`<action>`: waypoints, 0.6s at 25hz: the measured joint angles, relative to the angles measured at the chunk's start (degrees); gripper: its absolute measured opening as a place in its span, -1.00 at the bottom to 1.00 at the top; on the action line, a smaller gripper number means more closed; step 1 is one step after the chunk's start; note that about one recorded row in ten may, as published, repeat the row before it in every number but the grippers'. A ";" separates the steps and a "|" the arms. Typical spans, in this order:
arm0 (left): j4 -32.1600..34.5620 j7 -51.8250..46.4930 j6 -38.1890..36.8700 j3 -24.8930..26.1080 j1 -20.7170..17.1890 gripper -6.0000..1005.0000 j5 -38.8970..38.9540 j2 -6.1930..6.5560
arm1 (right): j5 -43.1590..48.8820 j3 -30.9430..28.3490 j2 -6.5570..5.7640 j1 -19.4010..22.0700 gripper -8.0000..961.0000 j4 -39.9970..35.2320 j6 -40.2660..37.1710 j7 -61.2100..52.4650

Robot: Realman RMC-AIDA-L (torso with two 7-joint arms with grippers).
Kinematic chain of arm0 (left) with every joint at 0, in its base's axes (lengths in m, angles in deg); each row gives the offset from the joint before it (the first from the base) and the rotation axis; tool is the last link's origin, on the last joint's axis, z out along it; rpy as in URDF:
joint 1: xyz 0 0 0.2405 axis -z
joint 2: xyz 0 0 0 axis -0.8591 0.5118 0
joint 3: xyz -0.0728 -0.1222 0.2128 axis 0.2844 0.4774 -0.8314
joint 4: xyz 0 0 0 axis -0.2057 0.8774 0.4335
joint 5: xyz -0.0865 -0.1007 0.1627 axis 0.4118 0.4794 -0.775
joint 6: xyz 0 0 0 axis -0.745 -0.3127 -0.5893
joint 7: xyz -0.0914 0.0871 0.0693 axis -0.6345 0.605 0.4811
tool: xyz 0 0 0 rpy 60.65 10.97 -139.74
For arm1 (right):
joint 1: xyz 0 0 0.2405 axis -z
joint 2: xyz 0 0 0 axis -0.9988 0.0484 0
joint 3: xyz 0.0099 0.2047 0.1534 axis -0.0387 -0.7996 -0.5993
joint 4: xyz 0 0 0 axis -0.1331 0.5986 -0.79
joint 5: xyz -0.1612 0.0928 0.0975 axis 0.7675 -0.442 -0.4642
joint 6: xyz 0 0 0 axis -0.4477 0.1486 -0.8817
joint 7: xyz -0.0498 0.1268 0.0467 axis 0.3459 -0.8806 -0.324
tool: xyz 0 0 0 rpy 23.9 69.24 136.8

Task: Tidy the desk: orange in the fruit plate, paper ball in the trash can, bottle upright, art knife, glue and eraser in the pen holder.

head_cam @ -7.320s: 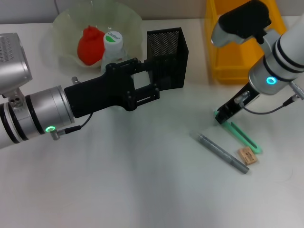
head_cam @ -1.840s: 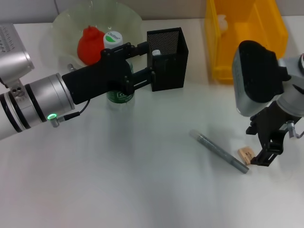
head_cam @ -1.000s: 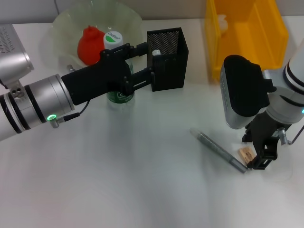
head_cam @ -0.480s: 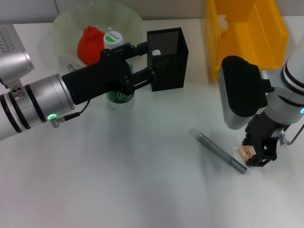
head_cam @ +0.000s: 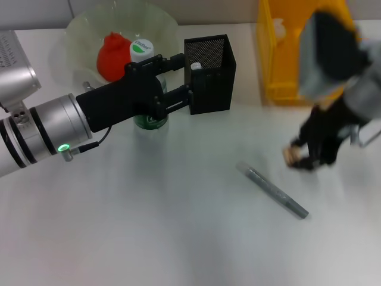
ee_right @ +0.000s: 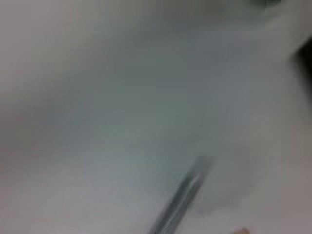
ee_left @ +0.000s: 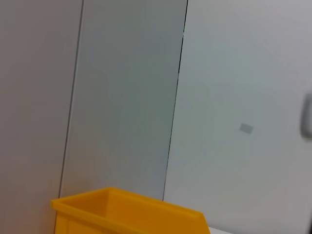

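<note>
Over on the left side of the desk (head_cam: 149, 238), the left gripper (head_cam: 178, 80) reaches across with its fingers part open and empty, above and past a bottle (head_cam: 144, 65) that stands upright, white cap on top with a green sticker; there's writing on that sticker and on the green label lower down but it's too small to read. Right behind the bottle is a see-through fruit plate (head_cam: 83, 36) with one red-orange fruit (head_cam: 112, 56) sitting in it. Just beside the bottle, toward the middle, is a black mesh pen holder (head_cam: 209, 72); something with a white tip pokes up inside its near corner, can't tell what it is. Further along, a grey pen-like tool (head_cam: 275, 192) lies flat and diagonal on the bare desk, and it shows up again as a blurry grey streak in the right wrist view (ee_right: 181, 197). At the back right is a yellow bin (head_cam: 284, 53), whose rim also shows in the left wrist view (ee_left: 126, 212) against a grey wall; can't see into it well enough to say what's in there. On the far right, the right gripper (head_cam: 302, 156) is up off the desk, motion-blurred, pinching a small tan eraser (head_cam: 291, 156) between its fingertips, hanging over the desk between the grey tool and the bin.
</note>
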 joint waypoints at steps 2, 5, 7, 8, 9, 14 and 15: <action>0.06 0.01 -0.05 0.03 -0.10 0.25 0.00 0.00 | -2.21 -4.86 -0.01 0.78 -0.11 -2.50 1.18 0.04; 0.11 0.01 -0.13 0.05 -0.17 0.25 0.05 0.01 | -4.91 -8.71 0.09 1.65 -0.11 -4.35 5.58 -1.65; 0.11 0.02 -0.36 0.09 -0.46 0.25 1.19 0.03 | -6.13 -8.90 0.13 1.84 -0.11 -4.19 9.70 -3.41; 0.19 0.02 -0.47 0.08 -0.66 0.25 1.69 0.05 | -6.60 -8.80 0.15 1.85 -0.12 -4.00 11.57 -4.24; 0.19 0.02 -0.47 0.08 -0.66 0.25 1.69 0.05 | -6.60 -8.80 0.15 1.85 -0.12 -4.00 11.57 -4.24; 0.47 0.02 -0.72 0.08 -1.03 0.25 2.16 0.12 | -9.21 -7.21 0.22 -0.26 -0.12 -1.77 20.73 -9.99; 0.49 0.02 -0.83 0.09 -1.04 0.25 2.17 0.12 | -9.66 -6.84 0.10 -2.55 -0.12 0.44 23.30 -11.85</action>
